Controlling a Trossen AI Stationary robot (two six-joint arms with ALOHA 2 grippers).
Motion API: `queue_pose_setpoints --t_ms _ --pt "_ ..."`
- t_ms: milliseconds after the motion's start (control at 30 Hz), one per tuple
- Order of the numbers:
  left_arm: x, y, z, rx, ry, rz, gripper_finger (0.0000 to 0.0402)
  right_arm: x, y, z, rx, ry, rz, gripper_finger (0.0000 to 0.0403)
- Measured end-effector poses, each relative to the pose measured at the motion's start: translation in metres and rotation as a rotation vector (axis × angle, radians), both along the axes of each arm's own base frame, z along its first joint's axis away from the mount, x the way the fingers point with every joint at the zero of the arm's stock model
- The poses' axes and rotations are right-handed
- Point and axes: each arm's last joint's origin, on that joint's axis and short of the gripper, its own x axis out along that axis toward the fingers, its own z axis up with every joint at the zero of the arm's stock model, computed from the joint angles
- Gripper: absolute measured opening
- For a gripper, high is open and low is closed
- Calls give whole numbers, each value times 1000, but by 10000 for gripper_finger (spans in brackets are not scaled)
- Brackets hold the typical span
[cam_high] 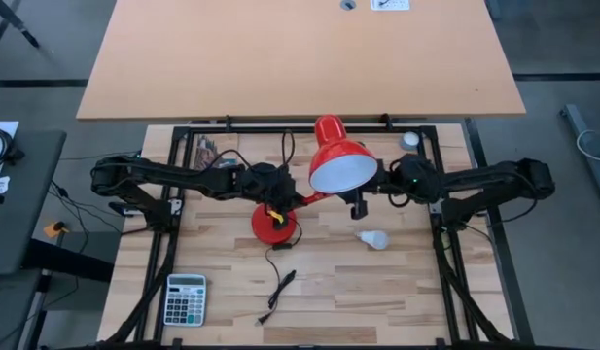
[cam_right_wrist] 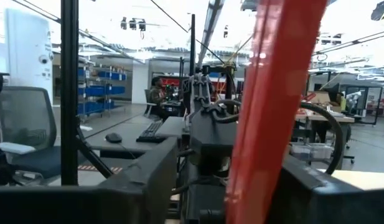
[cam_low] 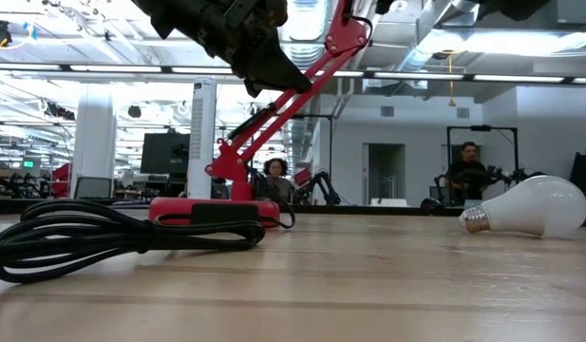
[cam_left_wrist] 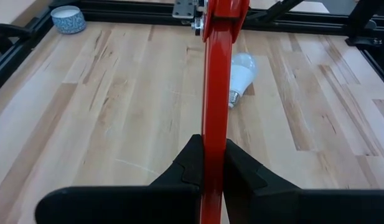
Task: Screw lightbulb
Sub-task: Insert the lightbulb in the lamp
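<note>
Lightbulb, small, white and pear-shaped with a greyish metal screw base (cam_high: pixel 374 238): you will find it lying on its side on the pale wooden slatted table (cam_high: pixel 377 292), apart from both grippers and just in front of the right gripper (cam_high: pixel 360 206). Your left gripper (cam_left_wrist: pixel 211 163) is clamped narrowly around the red metal arm of the desk lamp (cam_left_wrist: pixel 216 93), above the lamp's round red base (cam_high: pixel 274 226). The right gripper sits beside the red lamp shade with its white interior (cam_high: pixel 341 167); you cannot tell how far its fingers are apart. A coiled black power cord (cam_low: pixel 112 237) lies near the base.
</note>
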Motion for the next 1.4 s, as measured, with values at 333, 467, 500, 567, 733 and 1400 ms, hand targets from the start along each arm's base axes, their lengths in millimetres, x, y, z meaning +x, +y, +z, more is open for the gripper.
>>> queue_pose_setpoints --t_ms 333,467,500,567,733,1400 --pt "-1 -5 -2 -33 19 6 55 -6 0 6 28 -16 10 40" --pt "0 -12 -6 -41 39 16 112 -6 1 5 25 -7 13 40" --pt "-1 -14 -6 -36 36 30 128 -6 1 5 27 -1 12 40" --pt "0 -17 -5 -24 31 54 159 -6 0 5 29 5 10 41" --pt "3 -30 -5 -1 -1 51 212 -6 0 4 25 8 8 50" --pt "10 -27 -2 -4 -80 117 119 -5 0 3 47 26 10 47"
